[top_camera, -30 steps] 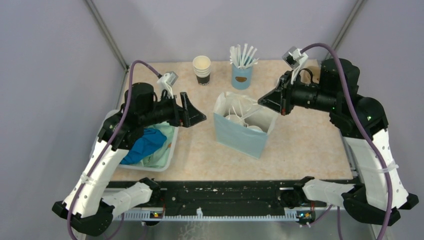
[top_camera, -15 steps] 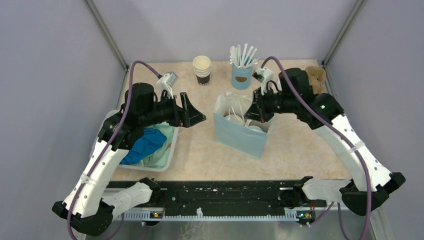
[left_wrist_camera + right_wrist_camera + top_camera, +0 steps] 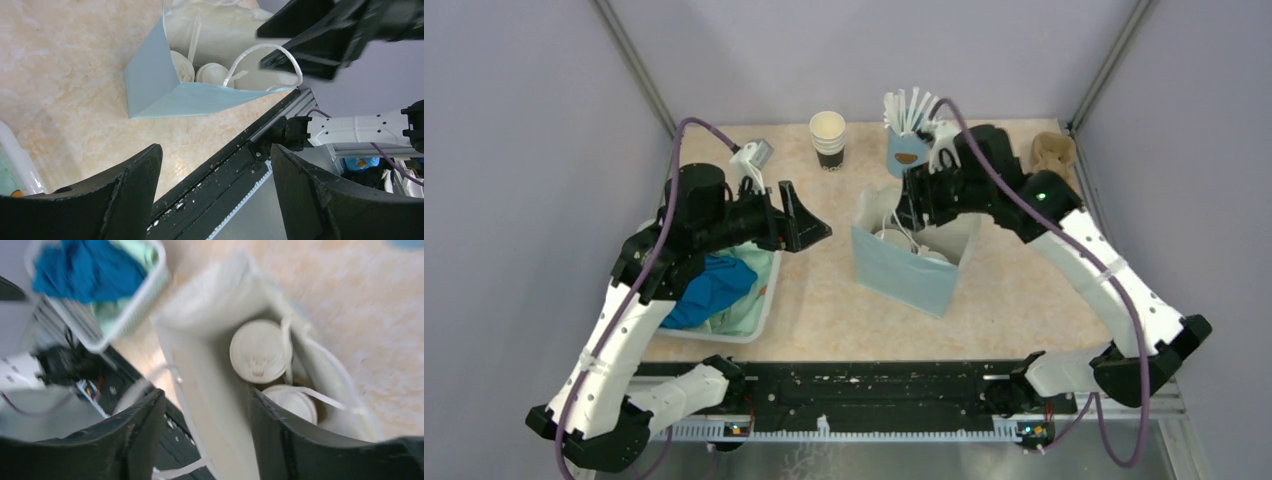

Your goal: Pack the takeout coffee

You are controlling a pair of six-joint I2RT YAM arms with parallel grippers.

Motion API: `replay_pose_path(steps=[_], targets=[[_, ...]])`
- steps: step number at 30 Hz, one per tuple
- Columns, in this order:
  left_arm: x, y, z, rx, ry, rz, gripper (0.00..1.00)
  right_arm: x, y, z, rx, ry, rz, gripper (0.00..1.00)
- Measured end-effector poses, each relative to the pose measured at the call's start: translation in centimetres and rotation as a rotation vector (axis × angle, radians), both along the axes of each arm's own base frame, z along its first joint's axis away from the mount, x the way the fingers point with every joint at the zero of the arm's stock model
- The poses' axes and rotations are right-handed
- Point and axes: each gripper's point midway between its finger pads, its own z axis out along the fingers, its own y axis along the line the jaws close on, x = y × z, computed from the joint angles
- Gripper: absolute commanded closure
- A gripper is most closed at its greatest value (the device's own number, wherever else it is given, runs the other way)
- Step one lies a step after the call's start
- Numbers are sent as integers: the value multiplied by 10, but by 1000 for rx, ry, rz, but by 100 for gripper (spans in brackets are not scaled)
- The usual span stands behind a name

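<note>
Beige marbled tabletop (image 3: 1014, 300) is filling the overhead view between grey walls, with a blue paper bag (image 3: 899, 272) standing open at centre. Inside it the takeout coffee (image 3: 892, 238) is showing its white lid, and a second lidded cup (image 3: 934, 257) is sitting just beside it. The right gripper (image 3: 911, 205) is hovering over the bag's mouth. The left gripper (image 3: 816, 226) is hanging at centre left, beside a white basket (image 3: 767, 305) of cloths. A stack of lidless cups (image 3: 828, 138) and a blue cup of sticks (image 3: 907, 152) are standing at upper middle.

From the left wrist, both fingers are spreading wide around nothing, and the bag is sitting at upper centre.

From the right wrist, blurred, the fingers are parting with nothing between them, looking down on both lids at mid-frame, where a handle strip is draping across them.

Judging by its look, the coffee is handling as light, thin-walled and easily crushed, with a lid that could pop off. Gripping gently around the paper wall below the lid and keeping it upright seems wisest.
</note>
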Motion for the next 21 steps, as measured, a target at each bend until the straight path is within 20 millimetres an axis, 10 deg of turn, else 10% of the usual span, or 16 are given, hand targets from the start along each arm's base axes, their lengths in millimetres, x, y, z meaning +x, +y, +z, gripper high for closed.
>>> replay_pose_path(steps=[3,9,15,21], targets=[[2,4,12,3,-44,13,12,10,-12,71,65,-144,-93,2],[10,22,62,28,-210,91,2,-19,-88,190,240,-362,-382,1],[13,48,110,35,-380,205,1,-58,-141,221,356,-425,-523,1],[10,68,130,48,-471,281,1,-60,-151,209,370,-428,-572,1]])
